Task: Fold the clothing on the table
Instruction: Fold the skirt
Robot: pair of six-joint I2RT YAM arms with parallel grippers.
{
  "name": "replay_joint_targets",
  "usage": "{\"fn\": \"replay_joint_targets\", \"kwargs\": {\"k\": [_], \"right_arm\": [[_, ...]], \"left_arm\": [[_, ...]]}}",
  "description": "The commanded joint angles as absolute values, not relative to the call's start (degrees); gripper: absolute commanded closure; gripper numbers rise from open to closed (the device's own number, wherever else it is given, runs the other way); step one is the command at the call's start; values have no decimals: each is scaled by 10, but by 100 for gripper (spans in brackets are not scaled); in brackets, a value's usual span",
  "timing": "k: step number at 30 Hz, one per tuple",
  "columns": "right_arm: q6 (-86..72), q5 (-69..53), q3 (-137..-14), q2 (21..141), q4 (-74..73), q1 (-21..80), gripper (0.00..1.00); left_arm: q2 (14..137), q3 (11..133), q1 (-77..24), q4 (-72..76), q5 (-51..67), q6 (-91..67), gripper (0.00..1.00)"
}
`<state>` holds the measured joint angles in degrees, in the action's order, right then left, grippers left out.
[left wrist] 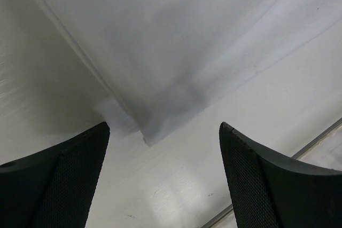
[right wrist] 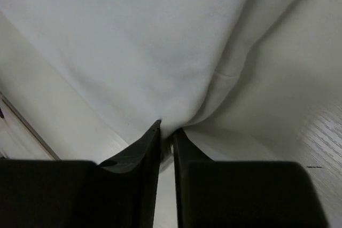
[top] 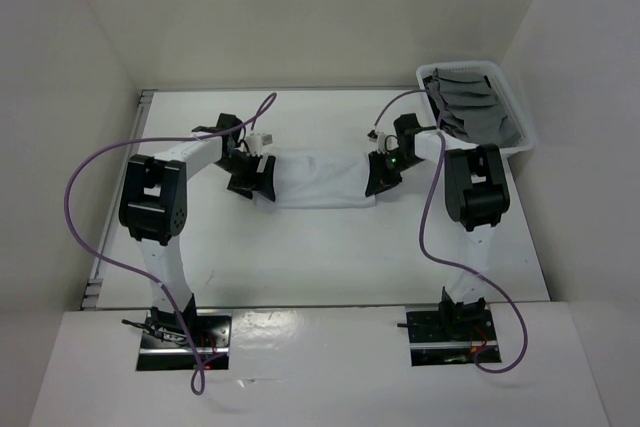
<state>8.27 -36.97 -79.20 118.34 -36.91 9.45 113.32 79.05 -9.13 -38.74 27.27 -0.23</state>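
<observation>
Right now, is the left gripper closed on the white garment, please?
No, the left gripper stands wide open, and the white garment lies loose before it.

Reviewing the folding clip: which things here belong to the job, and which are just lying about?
Belongs to the job:
- white garment, spread on the table
- right gripper, pinched on the garment's edge
- left gripper, open at a garment corner

Lying about:
- white basket at the far right corner
- grey cloth inside it, untouched
</observation>
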Motion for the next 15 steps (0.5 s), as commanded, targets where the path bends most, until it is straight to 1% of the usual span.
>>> {"fn": "replay_joint_targets", "kwargs": {"k": [1,3,10,13,15], "right_arm": [[90,-335,-789,1196,-348,99,85],[84,-323,-789,1191,-348,99,100],[78,-311,-828,1132,-376,105,100],[72,-304,-860,1107,-396,123,100],[66,-288,-875,1101,-405,141,100]], "left_arm": [[1118,781,-90,-389,278,5,10],[1113,781,-90,-389,278,10,10],[1102,781,-90,-389,278,11,14],[1102,781,-90,-395,278,16,18],[1102,781,-90,-395,278,16,18]]}}
